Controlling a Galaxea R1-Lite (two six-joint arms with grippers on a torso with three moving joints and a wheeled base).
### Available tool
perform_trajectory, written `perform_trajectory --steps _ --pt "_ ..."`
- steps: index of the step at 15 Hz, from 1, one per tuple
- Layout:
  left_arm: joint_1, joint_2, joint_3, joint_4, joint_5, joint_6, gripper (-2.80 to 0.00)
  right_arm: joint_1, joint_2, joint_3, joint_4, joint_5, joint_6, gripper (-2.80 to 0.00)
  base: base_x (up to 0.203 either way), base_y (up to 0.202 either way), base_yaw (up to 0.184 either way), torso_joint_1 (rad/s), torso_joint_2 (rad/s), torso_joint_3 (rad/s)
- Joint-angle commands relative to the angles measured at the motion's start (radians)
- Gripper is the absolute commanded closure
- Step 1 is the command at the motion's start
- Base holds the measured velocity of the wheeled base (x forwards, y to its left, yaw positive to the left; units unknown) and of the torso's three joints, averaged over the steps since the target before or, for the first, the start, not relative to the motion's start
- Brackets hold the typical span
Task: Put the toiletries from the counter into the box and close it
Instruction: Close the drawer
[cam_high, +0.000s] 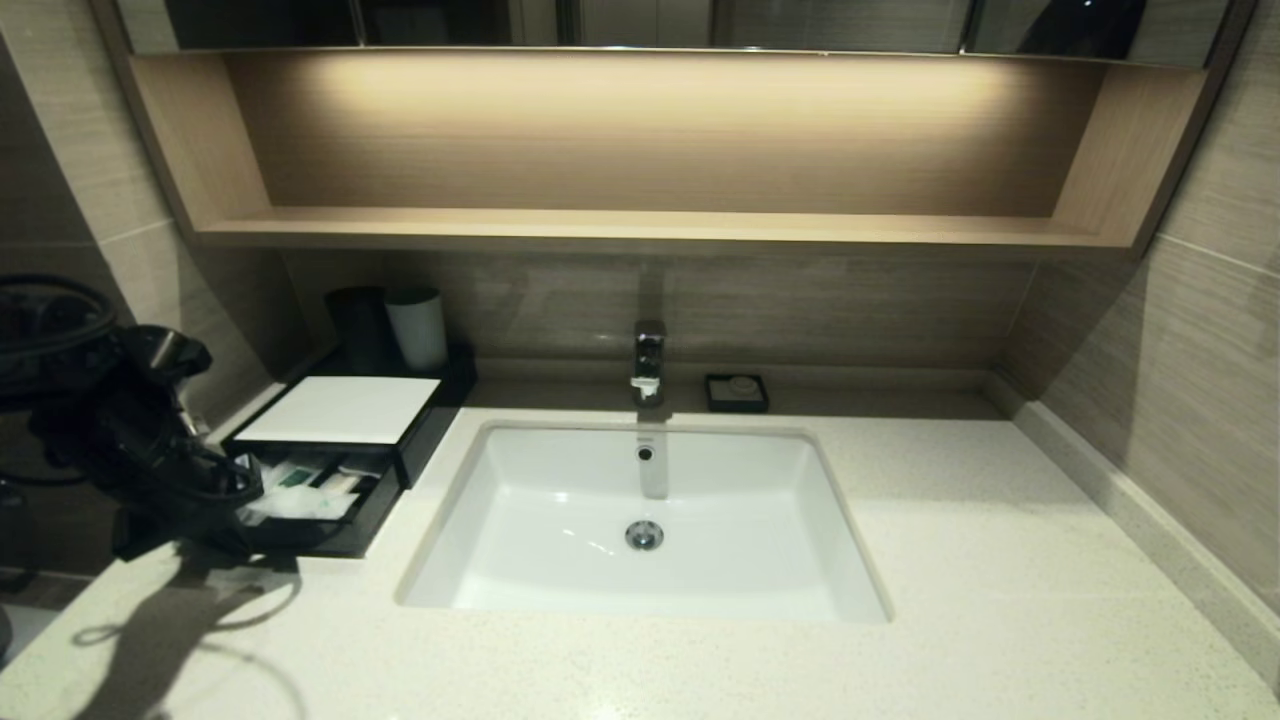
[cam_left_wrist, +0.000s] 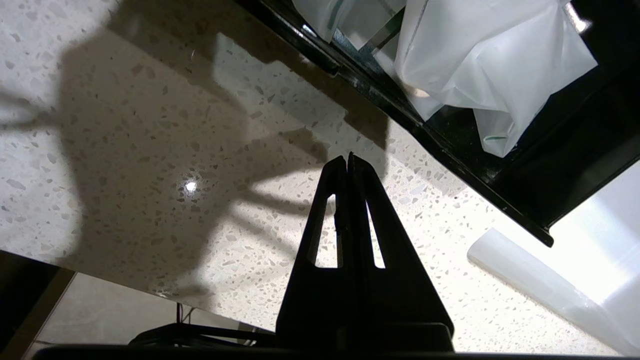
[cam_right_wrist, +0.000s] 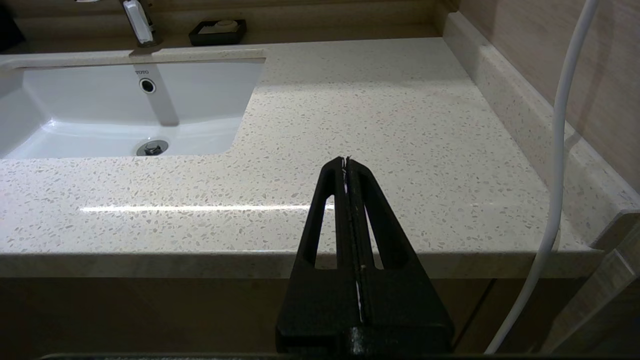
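Speckled stone table (cam_high: 900, 560) bore a glossy black drawer (cam_left_wrist: 450, 145) of crinkly, seemingly plastic sachets (cam_left_wrist: 480, 60); left end effector (cam_left_wrist: 348, 159) pinched together, empty.

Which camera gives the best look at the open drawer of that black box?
The head view: it shows the whole drawer pulled out with packets inside. The left wrist view catches only its front edge and some packets; the right wrist view misses it.

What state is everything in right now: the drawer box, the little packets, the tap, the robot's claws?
Box: drawer pulled out, open.
Toiletries: lying inside the drawer.
Left gripper: shut, empty, over the counter in front of the drawer.
Right gripper: shut, empty, before the counter's edge.
Tap: no water running.
Basin: empty.
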Motion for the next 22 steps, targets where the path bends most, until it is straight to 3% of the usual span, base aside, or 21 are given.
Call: perform_trajectory --steps 1,22 --pt "0.001 0.009 0.014 -0.014 0.005 -0.002 0.00 0.000 0.002 0.000 -0.001 0.000 0.001 0.00 0.000 0.000 0.000 0.000 0.00 0.000" --pt "0.000 0.047 0.008 -0.142 0.018 0.000 0.00 0.000 0.002 0.000 -0.001 0.000 0.001 0.00 0.000 0.000 0.000 0.000 0.00 0.000"
